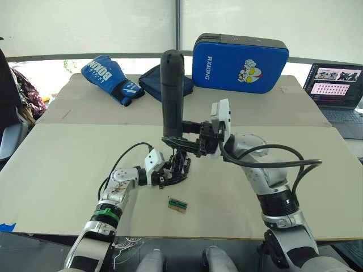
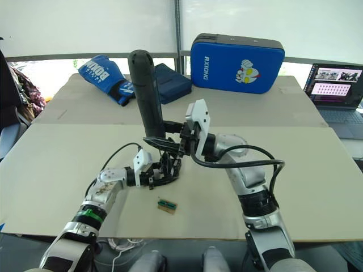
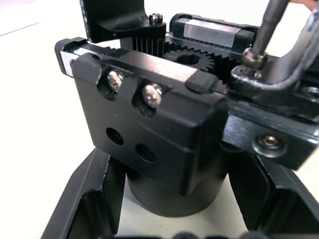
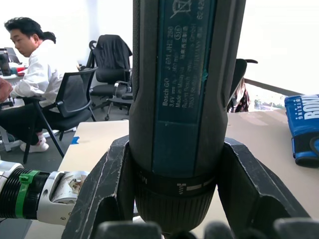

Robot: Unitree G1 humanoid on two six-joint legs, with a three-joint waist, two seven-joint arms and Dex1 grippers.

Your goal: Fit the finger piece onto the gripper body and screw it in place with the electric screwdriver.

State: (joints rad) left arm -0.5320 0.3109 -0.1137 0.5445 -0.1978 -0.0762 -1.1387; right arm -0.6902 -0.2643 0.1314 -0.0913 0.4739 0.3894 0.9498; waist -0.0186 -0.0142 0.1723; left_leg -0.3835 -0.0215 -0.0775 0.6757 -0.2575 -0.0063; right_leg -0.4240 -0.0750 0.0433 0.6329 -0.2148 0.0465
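Gripper body: clamped in left hand, above tabletop. Electric screwdriver: upright, pinched by right hand, bit on finger piece screw. Risk: tilted bit may cam out, stripping the head

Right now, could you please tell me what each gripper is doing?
Left gripper: closed on the gripper body.
Right gripper: closed on the electric screwdriver, held upright, its bit on a screw of the body.
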